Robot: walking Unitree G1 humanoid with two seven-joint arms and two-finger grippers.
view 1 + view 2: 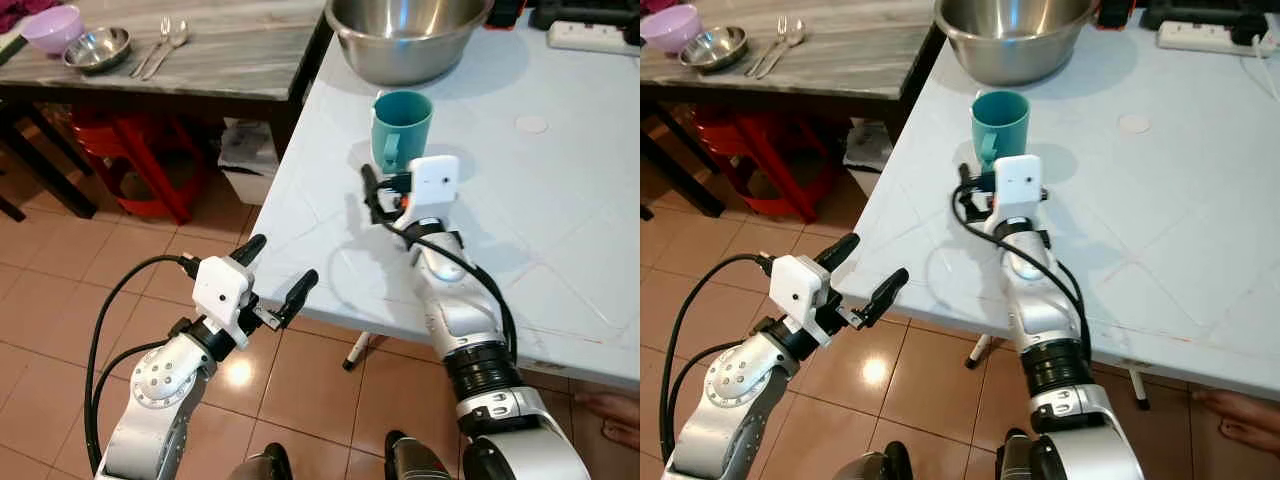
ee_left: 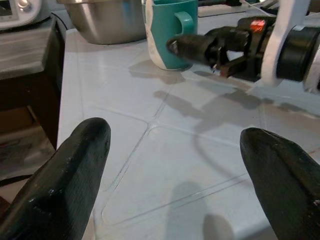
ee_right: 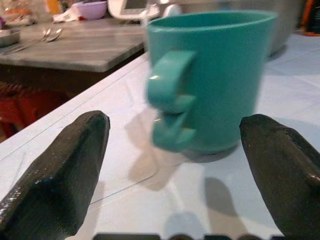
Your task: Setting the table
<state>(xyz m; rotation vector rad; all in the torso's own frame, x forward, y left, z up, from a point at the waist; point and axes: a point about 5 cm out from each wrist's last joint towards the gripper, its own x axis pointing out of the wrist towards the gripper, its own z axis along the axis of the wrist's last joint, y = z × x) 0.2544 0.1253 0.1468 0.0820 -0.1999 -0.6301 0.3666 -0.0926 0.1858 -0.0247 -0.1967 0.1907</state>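
A pale blue table [image 1: 560, 240] stands over a terracotta tile floor [image 1: 60, 290]. The right gripper [image 3: 170, 165] hovers just before the teal mug [image 1: 401, 130], fingers wide apart and empty. The left gripper [image 1: 275, 270], also wide and empty, hangs off the table's near-left edge. A steel bowl [image 1: 405, 40] sits beyond the mug.

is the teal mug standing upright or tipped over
Upright: the teal mug stands on its base on the white table, rim up, handle facing the open right gripper.
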